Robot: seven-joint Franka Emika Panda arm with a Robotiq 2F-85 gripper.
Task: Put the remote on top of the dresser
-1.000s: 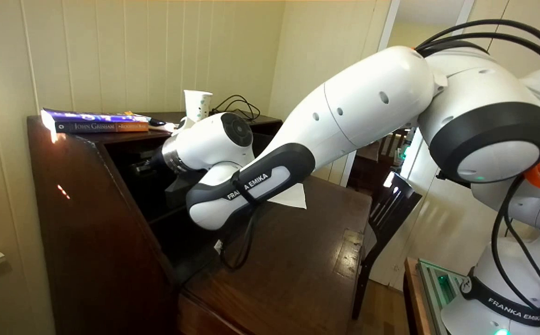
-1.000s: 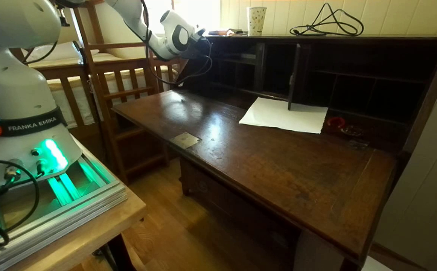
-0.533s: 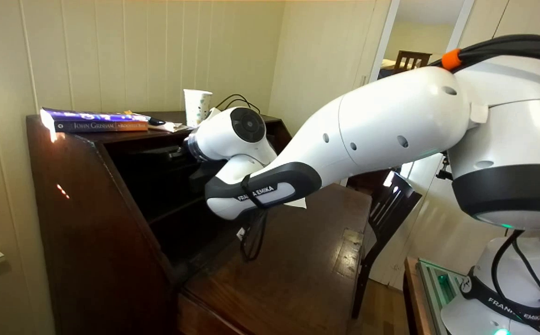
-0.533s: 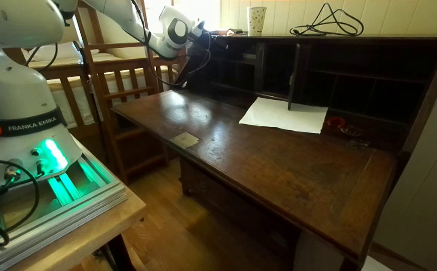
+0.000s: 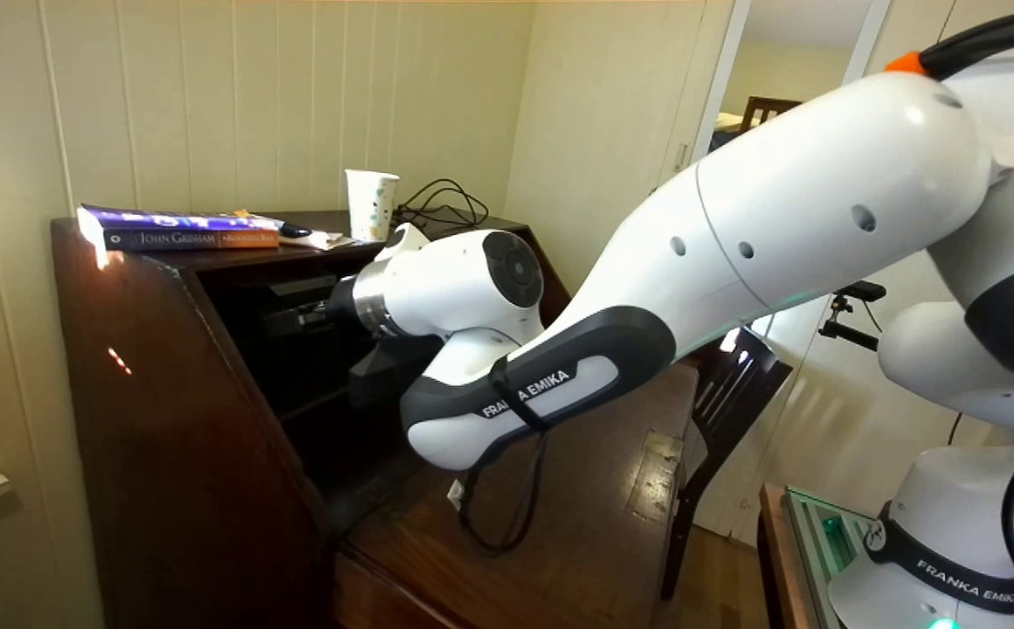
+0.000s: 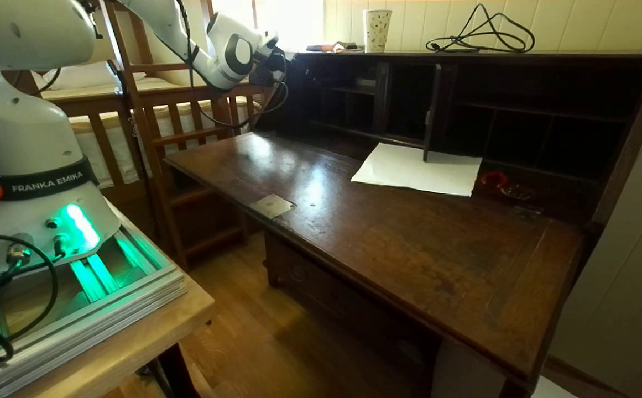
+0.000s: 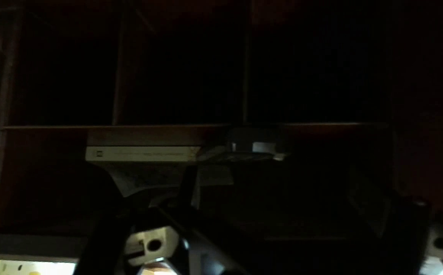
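The dresser is the dark reddish-brown desk point(image 5: 166, 393) with its front panel point(image 6: 409, 237) folded down. Its inner shelf point(image 7: 168, 126) crosses the wrist view, which stands upside down. My gripper point(image 5: 284, 320) is in front of the upper left compartment. In the wrist view my gripper point(image 7: 284, 200) has its fingers wide apart, with nothing visible between them in the dark. A dark object with pale patches point(image 7: 253, 149) lies on the shelf beside a pale book point(image 7: 145, 153), beyond the fingers. I cannot tell whether it is the remote; no remote shows clearly elsewhere.
On the narrow top stand a paper cup point(image 5: 371, 205), books point(image 5: 192, 238) and a black cable point(image 6: 481, 41). A small door point(image 6: 434, 113) sticks out of the compartments. White paper point(image 6: 420, 171) and a red object point(image 6: 494, 179) lie on the folded-down panel.
The arm has drawn back and sideways from the compartments. The hand rose a little, staying below the top's edge. The pale book inside now shows above the gripper. Objects on top have not moved.
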